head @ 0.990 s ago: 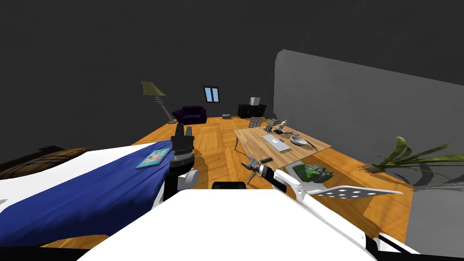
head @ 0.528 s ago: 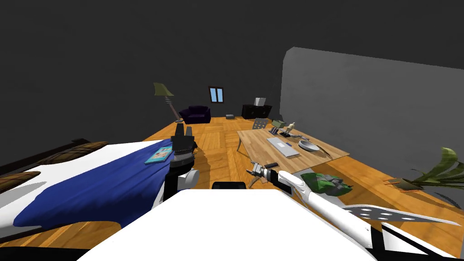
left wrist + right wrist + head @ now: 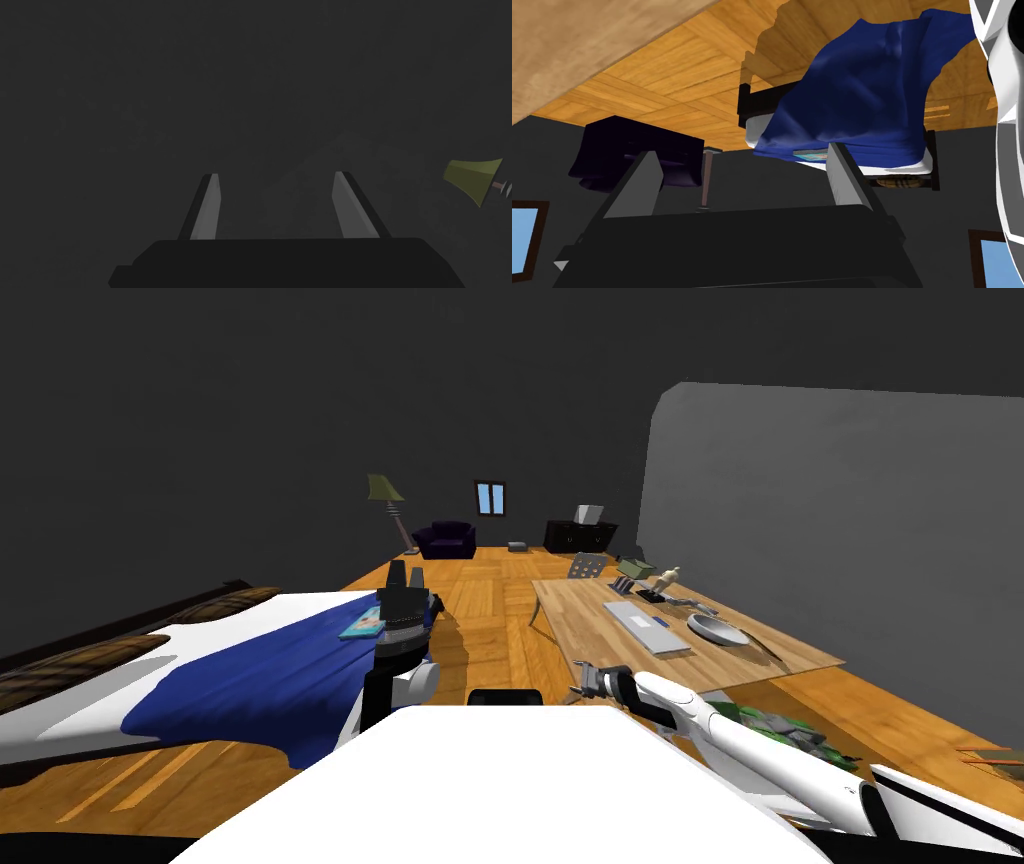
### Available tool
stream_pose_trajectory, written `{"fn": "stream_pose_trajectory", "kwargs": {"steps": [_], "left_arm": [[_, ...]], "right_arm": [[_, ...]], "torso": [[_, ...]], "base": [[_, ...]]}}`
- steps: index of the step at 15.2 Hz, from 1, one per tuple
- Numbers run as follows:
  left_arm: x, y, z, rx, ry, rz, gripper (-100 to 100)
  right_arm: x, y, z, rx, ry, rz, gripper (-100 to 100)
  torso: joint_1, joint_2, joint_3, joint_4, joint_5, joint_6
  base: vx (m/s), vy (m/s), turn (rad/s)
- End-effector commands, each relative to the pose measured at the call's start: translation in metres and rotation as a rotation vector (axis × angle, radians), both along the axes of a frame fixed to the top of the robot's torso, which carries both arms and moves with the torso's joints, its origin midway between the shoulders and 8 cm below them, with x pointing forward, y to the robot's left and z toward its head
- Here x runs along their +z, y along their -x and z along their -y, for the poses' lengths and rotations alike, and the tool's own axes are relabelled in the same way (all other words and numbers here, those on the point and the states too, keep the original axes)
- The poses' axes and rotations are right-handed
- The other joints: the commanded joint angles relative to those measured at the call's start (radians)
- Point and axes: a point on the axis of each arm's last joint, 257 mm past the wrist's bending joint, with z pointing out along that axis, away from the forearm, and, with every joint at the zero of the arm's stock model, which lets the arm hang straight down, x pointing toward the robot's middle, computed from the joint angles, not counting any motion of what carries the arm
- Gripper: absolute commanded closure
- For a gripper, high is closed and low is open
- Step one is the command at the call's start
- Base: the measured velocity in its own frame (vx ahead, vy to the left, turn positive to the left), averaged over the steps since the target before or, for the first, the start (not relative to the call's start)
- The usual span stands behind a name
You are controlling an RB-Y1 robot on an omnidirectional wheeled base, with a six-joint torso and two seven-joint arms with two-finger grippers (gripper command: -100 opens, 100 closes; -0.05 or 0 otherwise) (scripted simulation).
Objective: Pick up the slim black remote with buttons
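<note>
the bed [image 3: 60,728] under a blue blanket [image 3: 260,678] lies at our left. the wooden table [image 3: 590,623] at our right bears a grey bowl [image 3: 717,631], contents we cannot tell. the right gripper [image 3: 588,680] hangs at the table's near corner, fingers wide. the left gripper [image 3: 408,576] points up, fingers wide. we cannot make out the remote by that corner.

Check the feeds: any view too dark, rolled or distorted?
Head view: wide-lens splay, dark walls, table well lit. Left wrist view: dim, open left gripper against flat dark grey. Right wrist view: rolled upside down, bed hangs inverted beyond the open right gripper.
</note>
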Motion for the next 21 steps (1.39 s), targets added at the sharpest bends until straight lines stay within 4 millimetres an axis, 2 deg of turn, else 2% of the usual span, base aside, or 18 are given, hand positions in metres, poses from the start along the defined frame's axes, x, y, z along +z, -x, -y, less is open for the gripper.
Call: {"fn": "stream_pose_trajectory", "kwargs": {"steps": [1,2,3,4,5,6,7,9,11,12,13,14,16,17,19,21], "left_arm": [[0.0,0.0,0.0,0.0,0.0,0.0,0],[0.0,0.0,0.0,0.0,0.0,0.0,0],[0.0,0.0,0.0,0.0,0.0,0.0,0],[0.0,0.0,0.0,0.0,0.0,0.0,0],[0.0,0.0,0.0,0.0,0.0,0.0,0],[0.0,0.0,0.0,0.0,0.0,0.0,0],[0.0,0.0,0.0,0.0,0.0,0.0,0],[0.0,0.0,0.0,0.0,0.0,0.0,0],[0.0,0.0,0.0,0.0,0.0,0.0,0],[0.0,0.0,0.0,0.0,0.0,0.0,0],[0.0,0.0,0.0,0.0,0.0,0.0,0],[0.0,0.0,0.0,0.0,0.0,0.0,0],[0.0,0.0,0.0,0.0,0.0,0.0,0],[0.0,0.0,0.0,0.0,0.0,0.0,0],[0.0,0.0,0.0,0.0,0.0,0.0,0],[0.0,0.0,0.0,0.0,0.0,0.0,0]], "right_arm": [[-0.014,0.016,0.042,0.041,0.12,-0.026,-100],[-0.016,0.019,0.041,0.044,0.121,-0.034,-100],[-0.022,0.03,0.072,0.073,0.199,-0.052,-100],[-0.024,0.034,0.071,0.076,0.199,-0.058,-100],[-0.027,0.045,0.097,0.109,0.267,-0.076,-100],[-0.029,0.048,0.1,0.108,0.272,-0.084,-100],[-0.031,0.058,0.128,0.134,0.34,-0.1,-100],[-0.033,0.062,0.127,0.139,0.34,-0.11,-100],[-0.036,0.088,0.175,0.195,0.454,-0.156,-100],[-0.037,0.091,0.176,0.197,0.455,-0.162,-100],[-0.037,0.104,0.196,0.224,0.503,-0.187,-100],[-0.037,0.105,0.196,0.224,0.503,-0.188,-100],[-0.038,0.13,0.227,0.273,0.577,-0.234,-100],[-0.038,0.13,0.227,0.273,0.577,-0.234,-100],[-0.039,0.151,0.248,0.312,0.625,-0.27,-100],[-0.039,0.163,0.258,0.335,0.649,-0.292,-100]], "torso": [[0.0,0.0,0.0,0.0,0.0,0.0],[0.0,0.0,0.0,0.0,0.0,0.0],[-0.001,0.0,0.0,0.0,0.0,0.0],[-0.001,0.0,0.0,0.0,0.0,0.0],[-0.001,0.0,0.0,0.0,0.0,0.0],[-0.001,0.0,0.0,0.0,0.0,0.0],[-0.001,0.0,0.0,0.0,0.0,0.0],[0.0,0.001,0.001,0.0,0.0,0.0],[0.001,0.002,0.001,0.0,0.0,0.0],[0.0,0.001,0.001,0.0,0.0,0.0],[-0.001,0.001,0.001,0.0,0.0,0.0],[-0.001,0.001,0.0,0.0,0.0,0.0],[-0.001,0.001,0.001,0.0,0.0,0.0],[-0.002,0.001,0.001,0.0,-0.001,0.0],[-0.001,0.001,0.001,0.0,0.0,0.001],[-0.001,0.001,0.0,0.0,0.0,0.0]], "base": [[0.076,-0.028,0.209],[0.073,-0.04,0.154],[0.073,-0.043,0.152],[0.071,-0.042,0.128],[0.078,-0.036,0.165],[0.072,-0.03,0.117],[0.067,-0.028,0.122],[0.047,-0.026,0.088],[0.055,-0.029,0.144],[0.071,-0.048,0.172],[0.068,-0.057,0.134],[0.06,-0.054,0.09],[0.056,-0.049,0.13],[0.059,-0.049,0.108],[0.059,-0.047,0.091],[0.064,-0.051,0.112]]}}
